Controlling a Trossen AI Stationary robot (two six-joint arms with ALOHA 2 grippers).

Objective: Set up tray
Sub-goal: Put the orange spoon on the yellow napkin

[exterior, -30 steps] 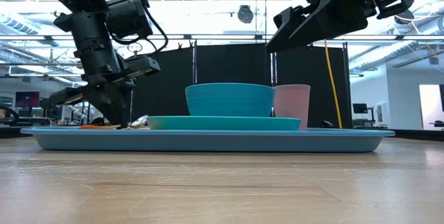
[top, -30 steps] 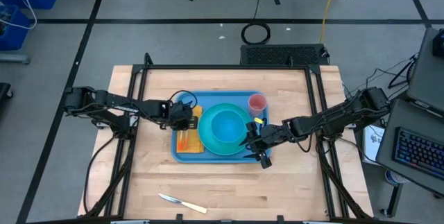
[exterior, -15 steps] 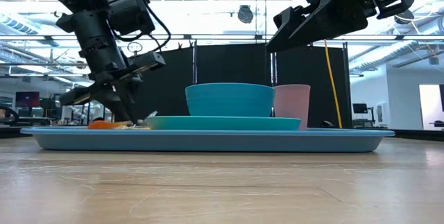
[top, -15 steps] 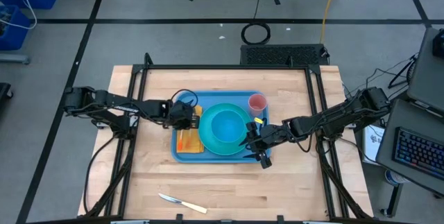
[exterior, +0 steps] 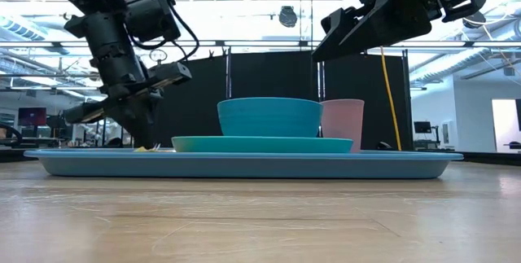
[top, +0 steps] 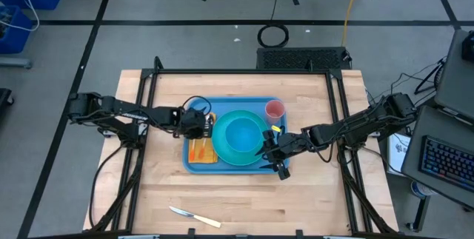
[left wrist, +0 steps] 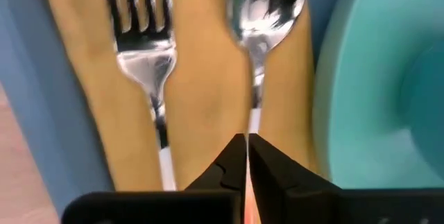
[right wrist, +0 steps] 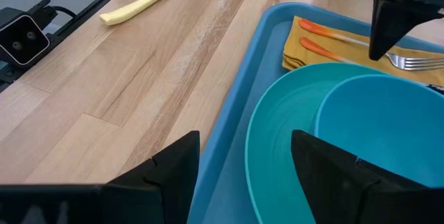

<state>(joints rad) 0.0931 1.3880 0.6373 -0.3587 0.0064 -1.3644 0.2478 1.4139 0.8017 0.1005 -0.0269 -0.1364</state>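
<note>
The tray [top: 194,166] sits mid-surface [top: 311,194], already carrying a plate [top: 222,154] with a bowl [top: 242,135] on it and a pink cup [top: 275,109] at the far right corner. On its left strip lies an orange napkin [top: 201,150] with a fork [left wrist: 144,57] and a spoon [left wrist: 260,23] laid side by side on it.

My left hand [left wrist: 248,156] is low over that napkin, fingers pressed together at the spoon's handle. The handle seems to run in between the tips, but I can't tell whether I truly grip it or merely touch it. In the low view this hand's tip reaches down to the tray floor beside the plate.

My right hand [right wrist: 244,161] hovers above the tray's right near corner, fingers spread and holding nothing.

I judge I'm on the cutlery step: seating the spoon next to the fork. What's missing from the set is the knife [top: 194,217], which lies well apart on the surface near its front edge. The next move, I think, calls for letting go of the spoon, lifting clear without dragging the napkin, then fetching that knife.
</note>
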